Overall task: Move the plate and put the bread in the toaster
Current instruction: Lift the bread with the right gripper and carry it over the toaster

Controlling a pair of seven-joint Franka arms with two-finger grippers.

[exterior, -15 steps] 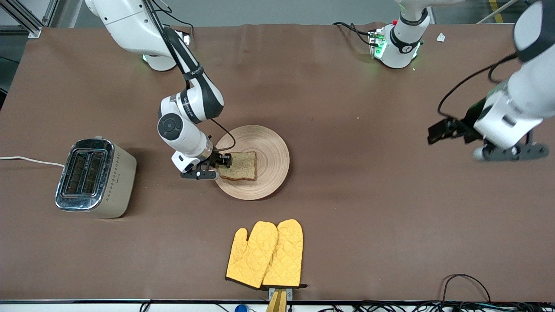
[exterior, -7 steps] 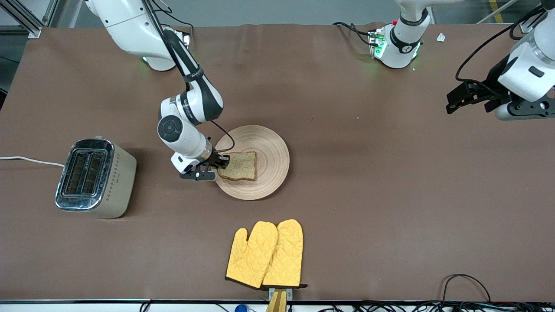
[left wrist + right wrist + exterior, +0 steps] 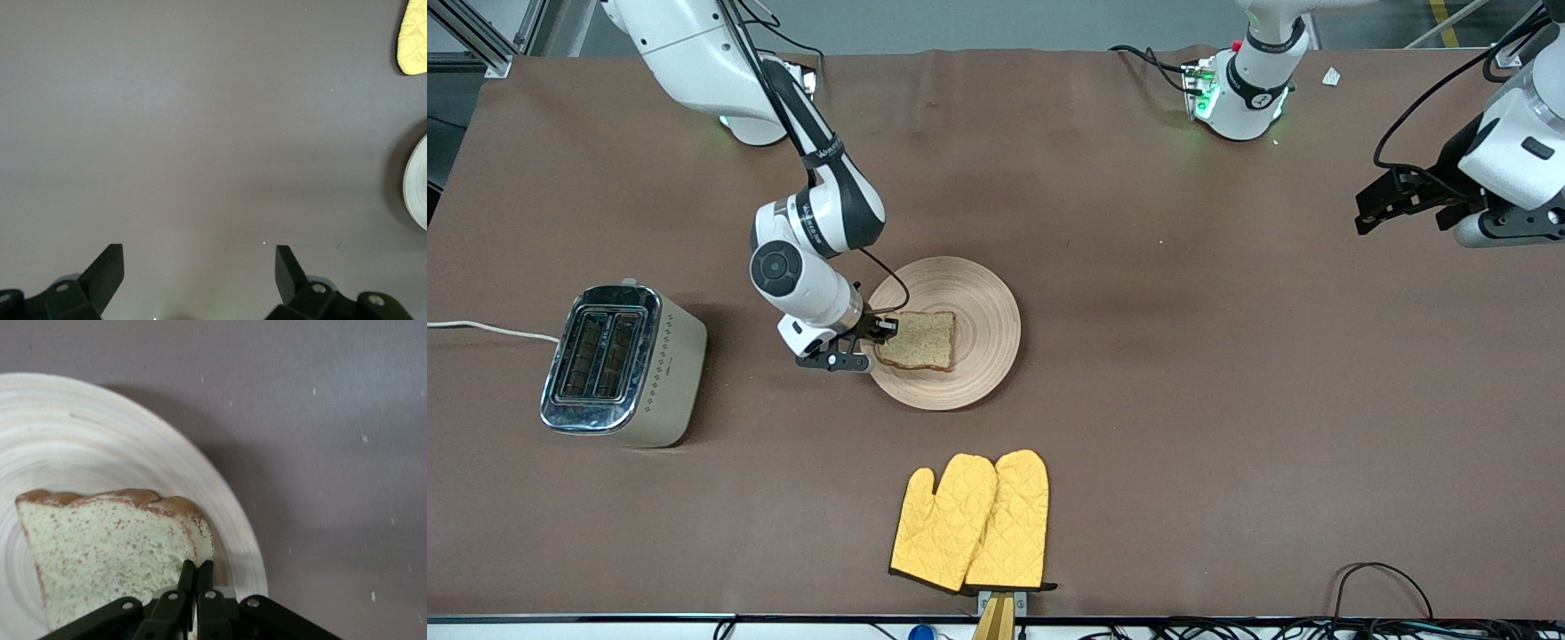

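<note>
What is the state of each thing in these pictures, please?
bread: lying on the plate, edge pinched by the right end effector
plate: flat on the table
toaster: upright, slots empty
right end effector: shut on the bread
left end effector: open, over bare table
oven mitts: lying flat

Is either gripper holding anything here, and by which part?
The right gripper is shut on the bread, pinching its edge at a crust corner, on the plate. The left gripper is open over bare table, holding nothing.

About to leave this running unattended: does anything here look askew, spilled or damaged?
Nothing stands out. The bread lies flat on the plate, pinched at its edge by the right gripper; the toaster stands upright.
</note>
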